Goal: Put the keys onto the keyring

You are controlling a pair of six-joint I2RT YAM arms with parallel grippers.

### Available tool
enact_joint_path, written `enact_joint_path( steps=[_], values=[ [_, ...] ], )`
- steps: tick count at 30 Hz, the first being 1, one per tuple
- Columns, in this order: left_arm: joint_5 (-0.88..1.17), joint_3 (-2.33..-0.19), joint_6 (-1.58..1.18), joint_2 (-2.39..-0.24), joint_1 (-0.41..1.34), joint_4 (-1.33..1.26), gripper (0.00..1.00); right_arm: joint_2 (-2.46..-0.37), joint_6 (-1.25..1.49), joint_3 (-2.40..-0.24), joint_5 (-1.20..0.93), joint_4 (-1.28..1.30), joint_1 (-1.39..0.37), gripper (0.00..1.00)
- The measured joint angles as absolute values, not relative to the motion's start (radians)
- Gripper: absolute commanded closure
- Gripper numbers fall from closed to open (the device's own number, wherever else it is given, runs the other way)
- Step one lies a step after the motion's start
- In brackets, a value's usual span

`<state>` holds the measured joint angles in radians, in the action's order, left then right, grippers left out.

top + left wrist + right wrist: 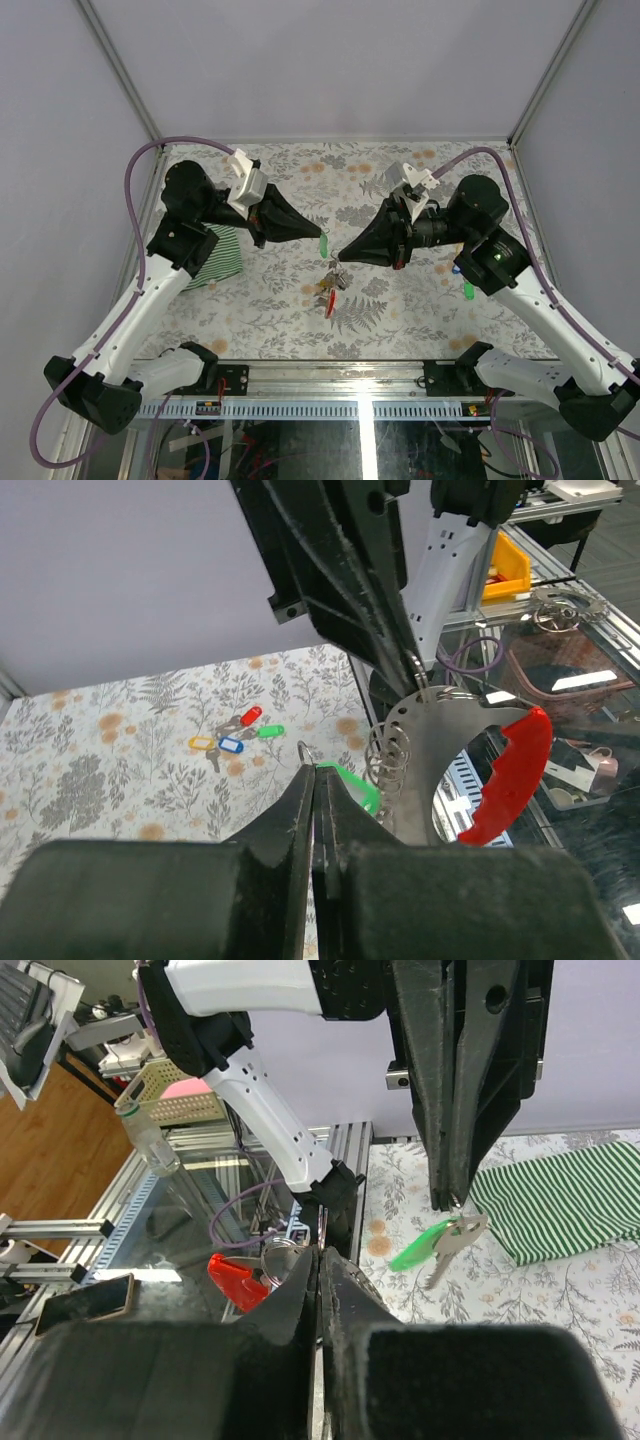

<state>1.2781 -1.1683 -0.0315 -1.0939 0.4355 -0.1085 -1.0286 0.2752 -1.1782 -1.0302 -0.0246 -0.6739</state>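
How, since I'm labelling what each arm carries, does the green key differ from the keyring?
The green key is pinched in the left gripper; the keyring hangs from the right gripper. The green key is one blade with a green plastic head; the keyring is a larger grey plate with a red loop and several rings. Both are held above the table.

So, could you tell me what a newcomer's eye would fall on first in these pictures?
At the centre, the left pincer pinches a green-tagged key, almost tip to tip with the right pincer, which dangles the keyring with its red loop. Next comes the green striped cloth, lying on the left side beneath the left pincer's arm.
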Motion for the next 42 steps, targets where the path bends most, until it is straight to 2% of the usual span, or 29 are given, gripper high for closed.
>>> enact_joint_path(
  steps=[14, 42],
  values=[
    [1.351, -1.168, -0.173, -1.095, 0.439, -0.283, 1.0, -1.071, 0.392, -1.178, -1.041, -0.097, -0.674, 1.0],
    [1.415, -1.216, -0.185, -1.114, 0.487, -0.277, 1.0, -1.102, 0.44, -1.18, -1.041, -0.111, -0.674, 1.0]
  ],
)
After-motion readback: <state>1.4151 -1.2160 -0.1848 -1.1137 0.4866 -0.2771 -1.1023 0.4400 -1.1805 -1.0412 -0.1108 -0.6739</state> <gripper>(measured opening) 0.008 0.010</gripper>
